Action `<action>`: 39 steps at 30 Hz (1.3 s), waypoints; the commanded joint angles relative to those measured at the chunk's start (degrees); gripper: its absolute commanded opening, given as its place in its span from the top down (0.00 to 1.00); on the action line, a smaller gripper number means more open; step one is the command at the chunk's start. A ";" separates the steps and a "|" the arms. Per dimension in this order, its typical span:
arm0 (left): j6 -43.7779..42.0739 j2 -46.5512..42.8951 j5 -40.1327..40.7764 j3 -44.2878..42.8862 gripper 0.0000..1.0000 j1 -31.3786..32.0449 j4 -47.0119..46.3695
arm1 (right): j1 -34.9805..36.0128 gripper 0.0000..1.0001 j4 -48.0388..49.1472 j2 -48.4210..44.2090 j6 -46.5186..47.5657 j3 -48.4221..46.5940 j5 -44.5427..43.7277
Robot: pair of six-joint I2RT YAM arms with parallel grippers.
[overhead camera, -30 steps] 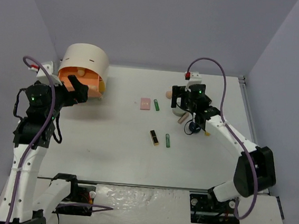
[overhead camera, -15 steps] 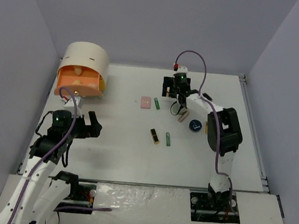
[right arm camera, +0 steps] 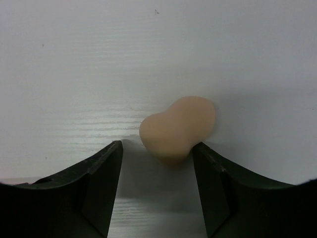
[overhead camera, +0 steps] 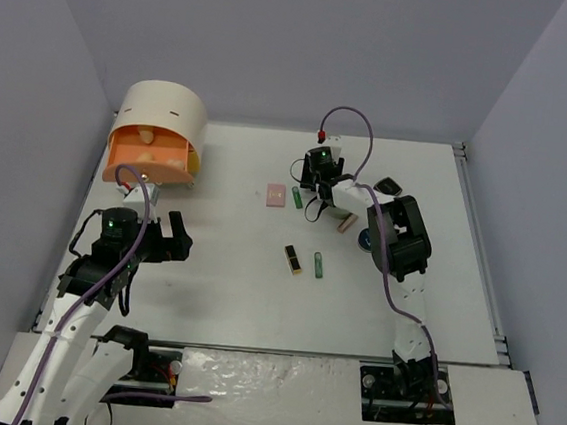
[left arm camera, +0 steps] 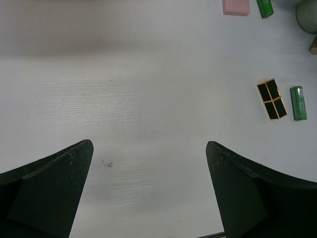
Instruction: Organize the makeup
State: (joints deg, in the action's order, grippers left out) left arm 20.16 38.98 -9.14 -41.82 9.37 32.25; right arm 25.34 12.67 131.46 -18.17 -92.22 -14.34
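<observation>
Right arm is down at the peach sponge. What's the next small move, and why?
Probably close the right gripper on the peach sponge, then lift. The sponge lies on the table between its fingers: one seems to touch it, while a gap shows at the other.

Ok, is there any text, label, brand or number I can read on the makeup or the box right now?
No readable text in any view.
On the cream drum box: only short dark dashes, no lettering.
On the pink compact, gold-black palette, green tube and peach sponge: no print visible.
</observation>
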 commanded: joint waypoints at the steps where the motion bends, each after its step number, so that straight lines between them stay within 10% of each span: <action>1: -0.91 0.30 0.44 -2.62 0.03 -0.11 -3.16 | -0.07 0.48 2.01 -0.26 -2.64 -2.31 -4.95; 12: -0.67 0.08 -0.15 -2.65 0.03 -0.31 -3.06 | -0.14 0.99 2.43 -2.54 -1.07 -0.03 -3.72; 39: 20.49 13.52 -16.78 -29.81 0.03 6.07 -7.04 | 27.06 1.00 27.03 -57.66 20.08 39.45 25.23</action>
State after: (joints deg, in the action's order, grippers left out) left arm 33.27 51.13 -21.85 -69.44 12.52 31.38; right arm 49.84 32.04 78.92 -0.41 -53.90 8.56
